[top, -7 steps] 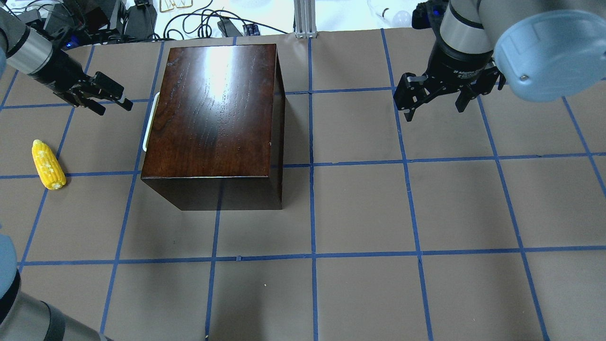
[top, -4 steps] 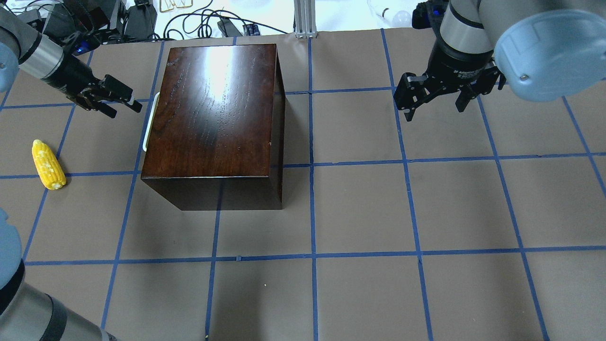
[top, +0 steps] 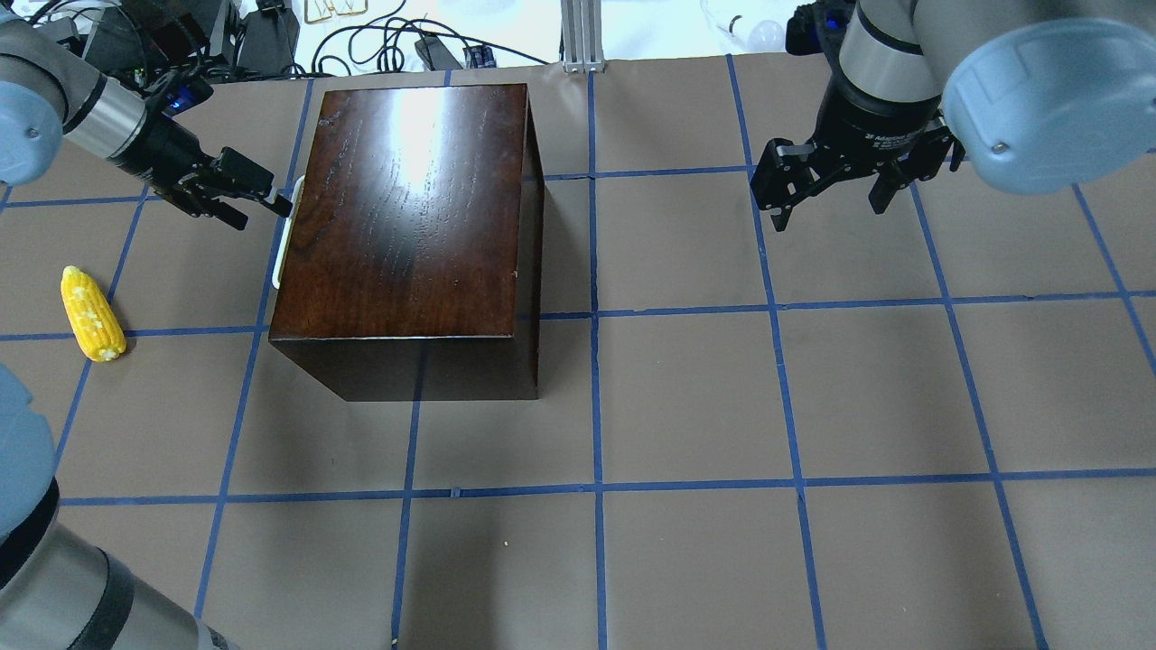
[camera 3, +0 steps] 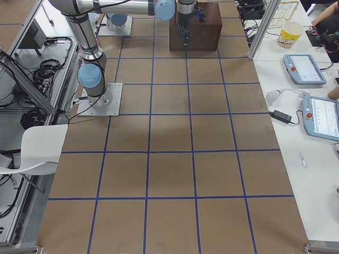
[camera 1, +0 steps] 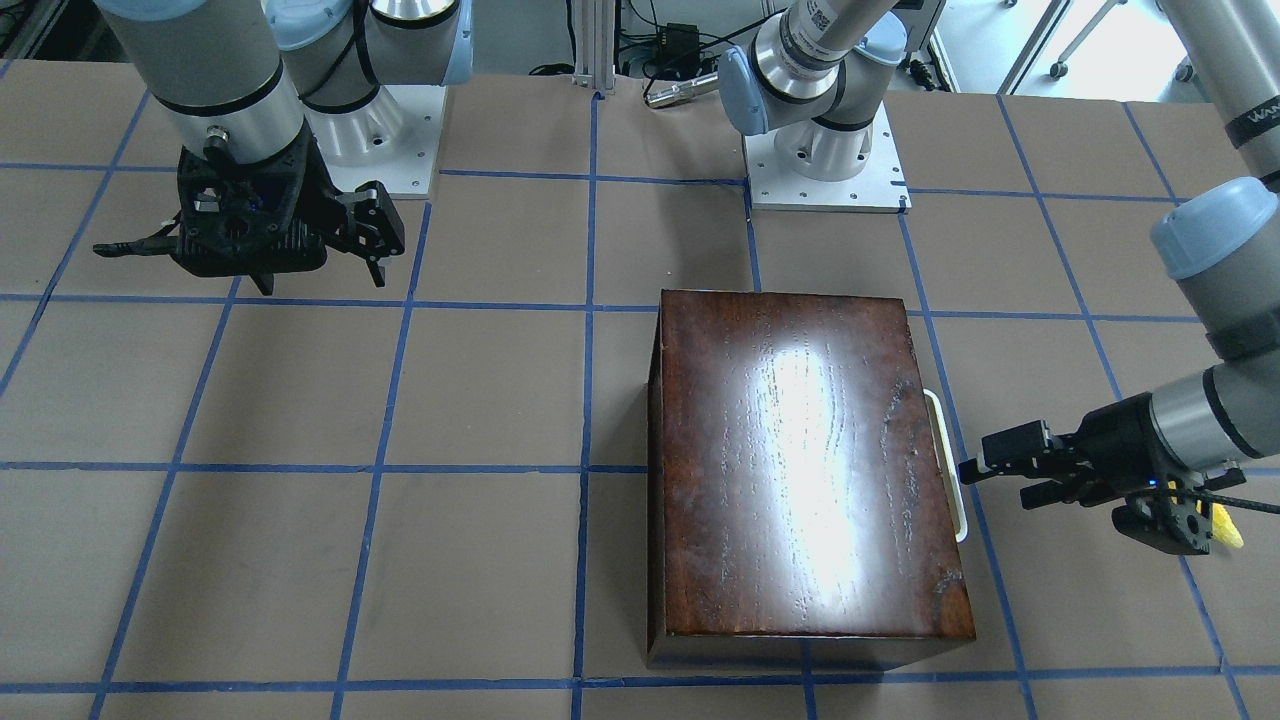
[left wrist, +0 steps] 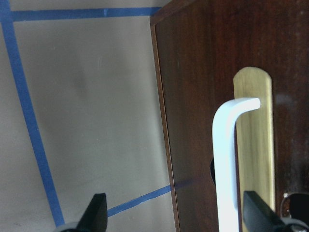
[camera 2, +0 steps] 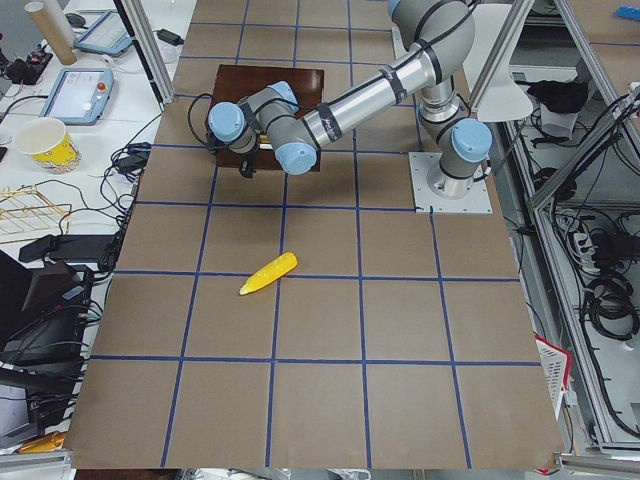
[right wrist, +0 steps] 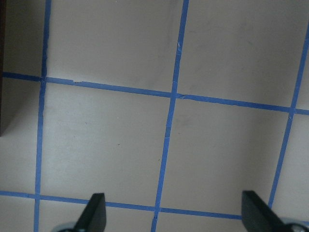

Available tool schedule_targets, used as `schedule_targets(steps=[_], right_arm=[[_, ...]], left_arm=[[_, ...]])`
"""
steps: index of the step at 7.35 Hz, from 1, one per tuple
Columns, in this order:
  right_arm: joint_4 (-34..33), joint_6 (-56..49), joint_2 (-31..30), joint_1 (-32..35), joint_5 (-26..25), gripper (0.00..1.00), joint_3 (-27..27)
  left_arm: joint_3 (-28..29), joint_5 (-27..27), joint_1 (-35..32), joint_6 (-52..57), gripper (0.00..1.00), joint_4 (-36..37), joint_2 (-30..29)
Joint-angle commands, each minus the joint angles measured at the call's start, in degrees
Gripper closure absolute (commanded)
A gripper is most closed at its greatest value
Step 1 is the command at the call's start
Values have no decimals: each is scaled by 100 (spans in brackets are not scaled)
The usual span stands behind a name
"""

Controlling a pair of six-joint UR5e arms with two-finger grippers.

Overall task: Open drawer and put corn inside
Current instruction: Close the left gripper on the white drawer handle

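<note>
Where the brown paper-covered table with its blue tape grid (top: 686, 397) is surveyed, the glossy dark-brown wooden box (top: 406, 208) is found standing on its left half, and the drawer with the dark brown front panel (left wrist: 193, 96) is seen shut flush in the box's left face. The right two-finger black gripper (top: 829, 206) is held above the table well apart from the box, its fingers spread wide with nothing between them. The left two-finger black gripper (top: 257, 206) is levelled at the drawer front, its fingers likewise spread and nothing gripped. The yellow tapered ear of corn (top: 91, 314) is seen lying on the table, well apart from the box on the handle side. The white loop handle (left wrist: 226, 164) is framed between the left fingertips in the wrist view, nearer one of them; whether it is touched cannot be told. Grasping the handle is judged to be the step in hand. The bar should be centred between the fingers before they are closed, and the pull should be kept straight along the drawer's travel so that the box is not dragged or twisted.
</note>
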Motion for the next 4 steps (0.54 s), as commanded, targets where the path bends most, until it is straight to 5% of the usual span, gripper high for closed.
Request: schedule_targets(steps=[1,4], right_arm=[[0,-9,0,-13,0,0,-1],[0,0,0,4,0,0,-2]], left_arm=[[-82,-10,-34,-9,0,19,-52],[-91,-2,-69,-9,0,19,-79]])
